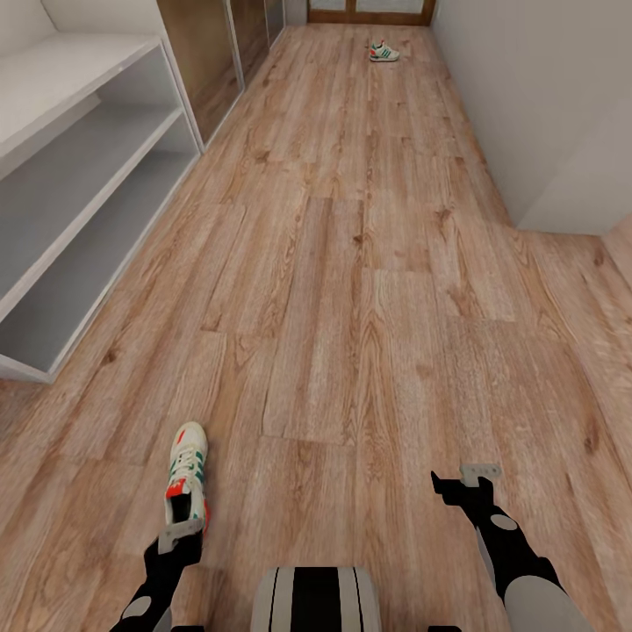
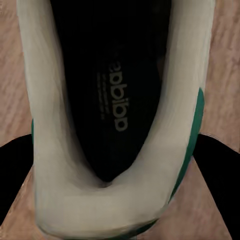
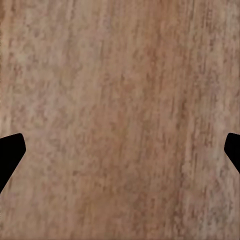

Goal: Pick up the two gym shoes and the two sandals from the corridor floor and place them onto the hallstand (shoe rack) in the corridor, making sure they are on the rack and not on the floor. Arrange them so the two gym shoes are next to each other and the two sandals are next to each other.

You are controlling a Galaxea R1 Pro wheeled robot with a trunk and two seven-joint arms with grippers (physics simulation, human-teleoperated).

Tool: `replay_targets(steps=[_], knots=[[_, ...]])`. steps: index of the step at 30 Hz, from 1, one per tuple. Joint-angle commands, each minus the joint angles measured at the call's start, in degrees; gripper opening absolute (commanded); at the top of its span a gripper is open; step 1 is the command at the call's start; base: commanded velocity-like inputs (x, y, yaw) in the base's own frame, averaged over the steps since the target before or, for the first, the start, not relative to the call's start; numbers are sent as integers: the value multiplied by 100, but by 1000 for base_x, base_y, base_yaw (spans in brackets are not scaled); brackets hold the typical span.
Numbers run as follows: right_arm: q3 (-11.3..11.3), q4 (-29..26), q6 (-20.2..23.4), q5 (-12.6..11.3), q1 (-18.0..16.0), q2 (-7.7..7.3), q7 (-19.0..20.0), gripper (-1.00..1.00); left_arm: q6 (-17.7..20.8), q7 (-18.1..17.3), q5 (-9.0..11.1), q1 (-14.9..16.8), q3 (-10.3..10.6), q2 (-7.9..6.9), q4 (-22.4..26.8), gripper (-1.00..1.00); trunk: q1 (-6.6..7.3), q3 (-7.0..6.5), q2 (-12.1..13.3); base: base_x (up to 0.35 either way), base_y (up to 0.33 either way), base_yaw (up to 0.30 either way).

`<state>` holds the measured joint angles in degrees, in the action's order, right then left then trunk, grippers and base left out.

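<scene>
One gym shoe [image 1: 188,470], white with green stripes and a red-orange heel, lies toe-away on the corridor floor [image 1: 351,290] at the near left. My left gripper [image 1: 182,527] is at its heel. In the left wrist view the black fingers [image 2: 15,175] press both sides of the heel of the gym shoe [image 2: 115,100], shut on it. The second gym shoe [image 1: 383,52] sits far down the corridor. My right gripper [image 1: 456,481] hangs open over bare planks, holding nothing [image 3: 122,150]. The sandals are out of view.
The hallstand [image 1: 88,175] runs along the left wall, its bench top and two open shelves bare. Wooden cabinet doors [image 1: 211,61] follow it. A white wall corner [image 1: 562,211] juts in at the right. A door [image 1: 369,10] closes the corridor's far end.
</scene>
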<state>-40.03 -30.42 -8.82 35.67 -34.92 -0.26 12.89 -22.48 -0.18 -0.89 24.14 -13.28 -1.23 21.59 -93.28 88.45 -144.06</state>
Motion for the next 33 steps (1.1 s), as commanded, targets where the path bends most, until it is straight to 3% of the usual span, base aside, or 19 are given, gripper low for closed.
replay_targets(steps=[1,27,33], knots=[[-48,1,-32,54,-6,4,40,100,-20,1,-17,3,-16,1,-6,-100,1,3,-1,0,0,0],[-48,1,-32,61,-6,1,42,100,-23,0,-24,-8,0,15,80,-100,1,3,-1,0,0,0],[-40,22,-33,93,-6,-1,47,100,-20,0,-26,-6,13,25,74,-100,16,-130,7,0,0,0]])
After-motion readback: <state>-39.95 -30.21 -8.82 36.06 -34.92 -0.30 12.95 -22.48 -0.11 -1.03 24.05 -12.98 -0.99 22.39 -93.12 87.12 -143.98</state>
